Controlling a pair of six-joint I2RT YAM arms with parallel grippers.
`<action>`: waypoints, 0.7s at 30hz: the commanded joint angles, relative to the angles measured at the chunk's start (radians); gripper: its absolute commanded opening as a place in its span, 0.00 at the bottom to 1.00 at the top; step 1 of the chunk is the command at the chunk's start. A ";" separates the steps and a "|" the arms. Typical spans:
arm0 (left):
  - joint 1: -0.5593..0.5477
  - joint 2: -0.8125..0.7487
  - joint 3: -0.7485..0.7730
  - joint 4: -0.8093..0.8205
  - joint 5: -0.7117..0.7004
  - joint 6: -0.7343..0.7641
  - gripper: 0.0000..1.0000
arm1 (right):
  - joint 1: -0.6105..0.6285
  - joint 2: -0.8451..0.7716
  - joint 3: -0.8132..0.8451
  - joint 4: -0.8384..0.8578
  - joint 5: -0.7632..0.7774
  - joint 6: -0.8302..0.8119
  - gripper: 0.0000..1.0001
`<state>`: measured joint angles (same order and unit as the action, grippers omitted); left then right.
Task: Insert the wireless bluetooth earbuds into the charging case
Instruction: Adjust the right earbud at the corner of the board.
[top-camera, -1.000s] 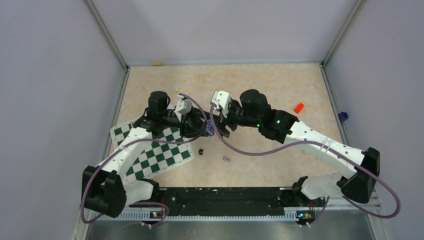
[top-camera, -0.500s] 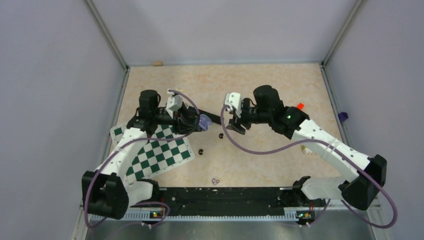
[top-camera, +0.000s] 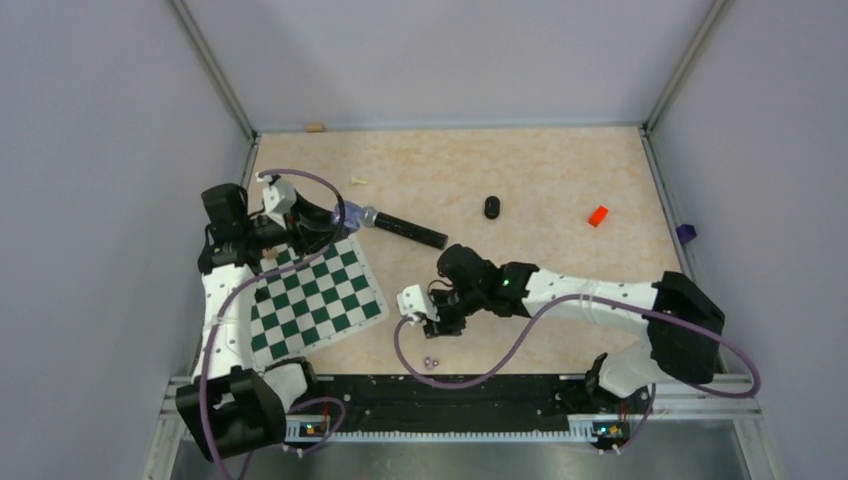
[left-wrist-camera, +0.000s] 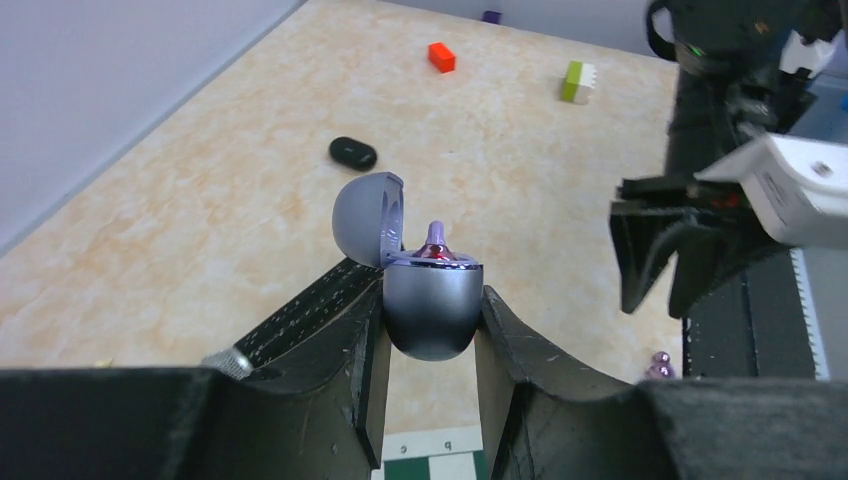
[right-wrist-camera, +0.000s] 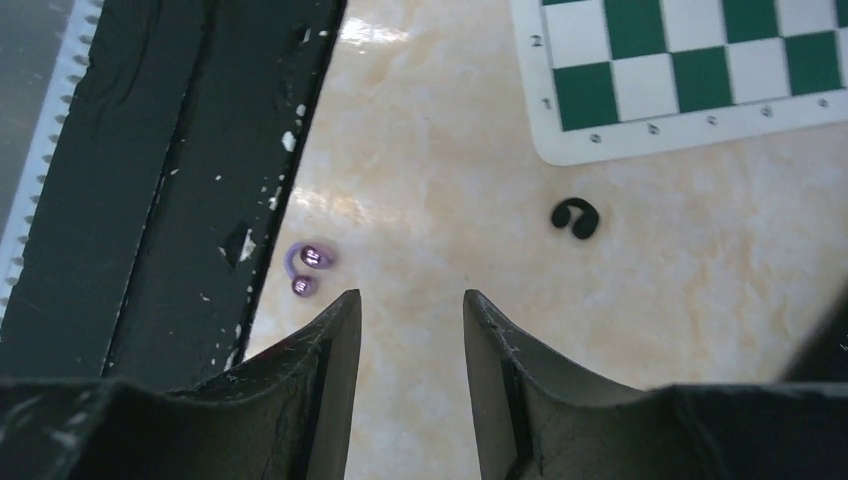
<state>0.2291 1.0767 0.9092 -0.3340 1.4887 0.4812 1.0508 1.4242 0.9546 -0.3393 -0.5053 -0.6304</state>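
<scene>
My left gripper (left-wrist-camera: 430, 292) is shut on the open grey-purple charging case (left-wrist-camera: 432, 305), with a pale purple bud (left-wrist-camera: 436, 238) standing in it. In the top view the left gripper (top-camera: 338, 215) holds the case above the chessboard's far corner. My right gripper (right-wrist-camera: 405, 296) is open and empty, low over the table. A loose pale purple earbud (right-wrist-camera: 305, 268) lies just beyond its left fingertip, next to the black rail, and shows in the top view (top-camera: 430, 362). A black earbud (right-wrist-camera: 575, 217) lies near the board's edge. The right gripper (top-camera: 428, 322) hides it from above.
A green chessboard (top-camera: 310, 300) lies at the left. A black microphone (top-camera: 408, 229), a black case (top-camera: 492, 207), a red block (top-camera: 598, 215), a purple block (top-camera: 685, 234) and a cream chess piece (top-camera: 357, 181) lie farther back. The black base rail (right-wrist-camera: 170, 170) runs along the front.
My right arm swung from the table's middle down to the front, beside the purple earbud. My left arm drew back to the left with the case. The microphone and black case are now uncovered.
</scene>
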 joint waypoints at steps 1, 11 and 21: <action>0.112 -0.011 0.012 -0.126 0.093 0.156 0.00 | 0.114 0.079 -0.033 0.121 0.032 -0.084 0.40; 0.156 0.200 0.180 -1.113 0.152 1.152 0.00 | 0.221 0.217 0.027 0.038 0.088 -0.259 0.28; 0.150 0.240 0.193 -1.252 0.159 1.327 0.00 | 0.293 0.251 -0.013 0.056 0.184 -0.317 0.27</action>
<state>0.3790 1.3369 1.0771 -1.4769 1.5299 1.6920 1.3338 1.6680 0.9310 -0.3073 -0.3565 -0.9112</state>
